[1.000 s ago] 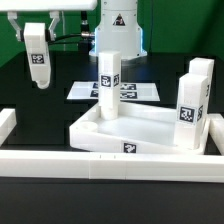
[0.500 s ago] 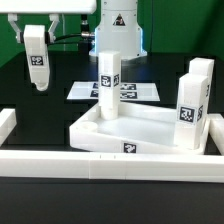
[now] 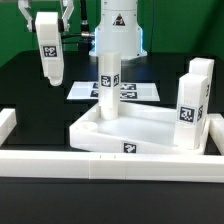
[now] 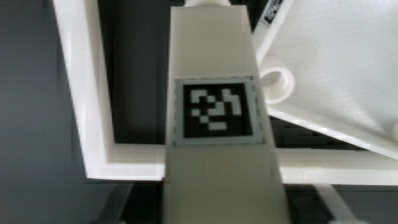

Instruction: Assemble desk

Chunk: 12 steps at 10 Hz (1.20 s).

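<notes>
While three white square plastic legs already stand upright in its corner sockets, the white plastic rectangular tray-like tabletop (image 3: 140,128) lies upside down on the black bench, near the front edge and toward the exterior view's right. One standing leg (image 3: 108,82) rises from the tabletop's far corner on the exterior view's left, with a black-white tag on its face. Two more stand at the exterior view's right: a nearer leg (image 3: 190,110) and a farther leg (image 3: 203,72) behind it. A tag also shows on the tabletop's front rim.

A fourth white square leg (image 3: 48,46) hangs above the bench, well apart from the tabletop, toward the far corner on the exterior view's left, slightly tilted. The two-finger gripper (image 3: 46,12) is clenched on this leg's upper end, dark finger pads on either side. In the wrist view the held leg (image 4: 221,110) fills the middle with its tag facing the camera; beside it show the tabletop's rim and a round corner socket (image 4: 285,80).

Just behind the tabletop, flat on the bench, lies the marker board (image 3: 85,91). A long white border wall (image 3: 60,160) runs along the bench's front edge, turning up at both ends. Behind stands the arm's white base (image 3: 118,30), against a green wall.
</notes>
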Each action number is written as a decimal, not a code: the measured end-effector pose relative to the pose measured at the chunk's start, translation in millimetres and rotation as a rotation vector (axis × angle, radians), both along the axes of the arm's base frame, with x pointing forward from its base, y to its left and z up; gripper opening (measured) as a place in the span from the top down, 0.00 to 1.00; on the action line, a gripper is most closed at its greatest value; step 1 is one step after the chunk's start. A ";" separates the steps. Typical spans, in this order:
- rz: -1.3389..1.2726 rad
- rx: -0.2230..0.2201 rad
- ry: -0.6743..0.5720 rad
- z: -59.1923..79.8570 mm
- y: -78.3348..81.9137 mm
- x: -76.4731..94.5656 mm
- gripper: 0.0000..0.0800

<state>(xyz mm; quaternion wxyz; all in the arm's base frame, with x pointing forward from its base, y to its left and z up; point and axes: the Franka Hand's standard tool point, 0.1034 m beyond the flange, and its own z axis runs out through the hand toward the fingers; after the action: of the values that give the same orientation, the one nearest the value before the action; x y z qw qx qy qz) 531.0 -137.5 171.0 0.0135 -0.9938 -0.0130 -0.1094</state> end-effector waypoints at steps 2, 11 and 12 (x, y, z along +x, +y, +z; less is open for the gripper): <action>0.002 -0.018 -0.048 1.9 -3.4 3.5 0.64; -0.121 0.074 -0.094 -1.4 39.6 31.1 0.64; -0.121 0.074 -0.094 -1.4 39.6 31.1 0.64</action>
<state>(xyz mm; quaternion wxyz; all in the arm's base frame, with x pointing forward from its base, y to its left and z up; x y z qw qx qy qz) 562.1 -97.9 169.5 0.0428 -0.9854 0.0504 -0.1567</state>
